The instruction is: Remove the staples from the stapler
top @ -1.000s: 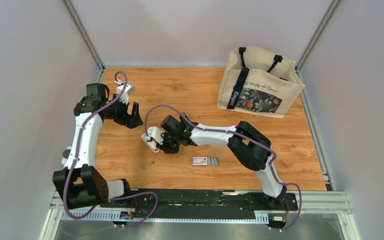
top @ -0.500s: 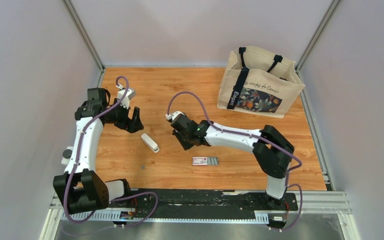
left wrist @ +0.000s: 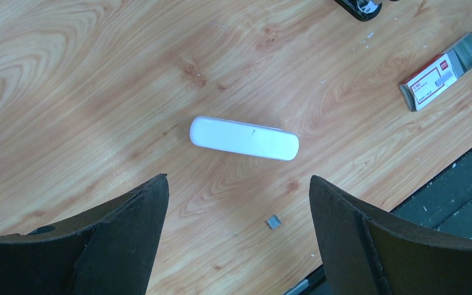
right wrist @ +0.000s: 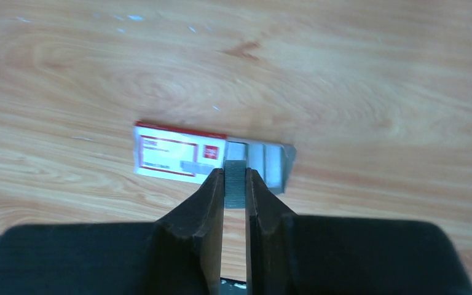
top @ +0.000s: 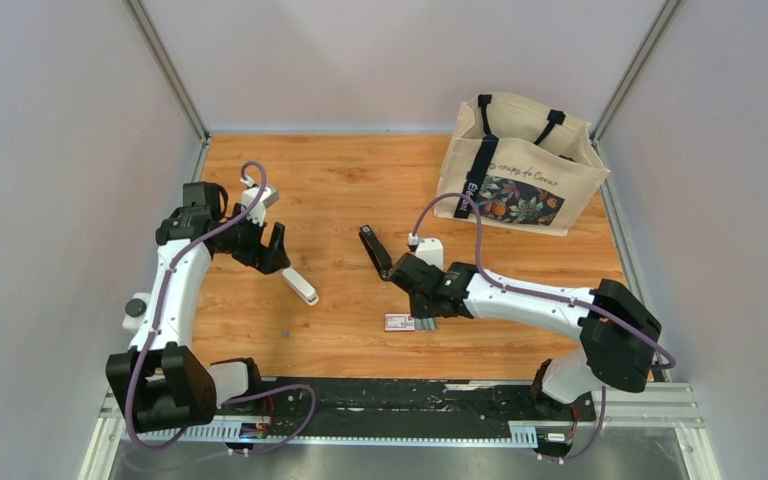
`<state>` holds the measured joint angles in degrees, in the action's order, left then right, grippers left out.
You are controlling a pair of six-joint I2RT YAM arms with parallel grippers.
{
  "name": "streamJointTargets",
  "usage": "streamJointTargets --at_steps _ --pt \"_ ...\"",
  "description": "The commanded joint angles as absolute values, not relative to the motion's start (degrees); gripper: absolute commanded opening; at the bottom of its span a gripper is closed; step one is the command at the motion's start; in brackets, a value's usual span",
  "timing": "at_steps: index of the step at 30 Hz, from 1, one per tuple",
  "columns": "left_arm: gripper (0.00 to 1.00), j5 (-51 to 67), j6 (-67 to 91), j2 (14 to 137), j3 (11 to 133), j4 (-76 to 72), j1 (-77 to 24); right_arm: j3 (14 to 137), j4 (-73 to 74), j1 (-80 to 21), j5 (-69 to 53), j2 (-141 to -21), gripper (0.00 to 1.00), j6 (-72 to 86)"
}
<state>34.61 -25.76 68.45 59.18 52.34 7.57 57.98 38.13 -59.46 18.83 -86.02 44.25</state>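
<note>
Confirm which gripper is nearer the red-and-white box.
Right. The right gripper is directly over the box, at its grey end, shut on a strip of staples. The left gripper is well off to the left, open above the white stapler part.

One bag, one box, two stapler halves, one staple strip, one staple bit

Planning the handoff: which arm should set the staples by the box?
Right. The right gripper is shut on the staples at the box; the left gripper hangs open above the white stapler.
</note>
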Motion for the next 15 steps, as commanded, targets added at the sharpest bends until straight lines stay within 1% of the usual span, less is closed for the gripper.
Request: streamJointTargets --at_steps 1,11,15 --pt "0.92 34.4 -27.4 67.1 59.2 51.4 6.9 54.5 38.9 -60.9 24.5 -83.1 0.00 53.2" --pt "0.91 34.0 -27.6 68.4 59.2 51.7 6.2 54.2 37.9 -61.2 25.8 -84.6 0.00 52.1" --pt "0.91 34.0 -27.5 68.8 59.3 51.5 6.1 52.4 37.4 -61.1 25.8 -84.8 0.00 52.2"
